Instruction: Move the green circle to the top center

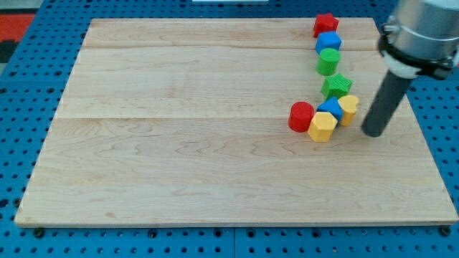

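The green circle (328,61) stands near the view's top right, below a blue block (328,42) and a red star-like block (325,24). Below it sits a green star-like block (336,86). Further down is a cluster: a red circle (301,116), a yellow hexagon-like block (322,127), a blue block (330,108) and a yellow heart-like block (348,109). My tip (374,133) rests on the board to the right of this cluster, just right of the yellow heart, apart from it, and well below the green circle.
The wooden board (179,143) lies on a blue pegboard surface (21,129). The arm's grey body (419,32) hangs over the board's top right corner.
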Robot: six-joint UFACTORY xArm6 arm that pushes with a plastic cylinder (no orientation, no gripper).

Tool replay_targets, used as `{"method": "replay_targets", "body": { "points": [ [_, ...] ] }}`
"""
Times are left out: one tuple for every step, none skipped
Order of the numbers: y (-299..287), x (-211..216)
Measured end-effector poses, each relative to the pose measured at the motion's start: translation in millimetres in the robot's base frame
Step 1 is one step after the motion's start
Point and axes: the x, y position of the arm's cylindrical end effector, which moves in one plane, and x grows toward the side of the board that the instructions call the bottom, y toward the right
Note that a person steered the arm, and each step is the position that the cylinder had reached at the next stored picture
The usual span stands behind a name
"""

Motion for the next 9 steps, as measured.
{"method": "replay_targets", "body": {
  "points": [
    [6,-17],
    [-59,-33],
    [-66,-74],
    [-35,-49],
    [-21,-88],
    [-1,-125],
    [-45,-147],
    [-128,-153],
    [-160,-166]
  ]
}}
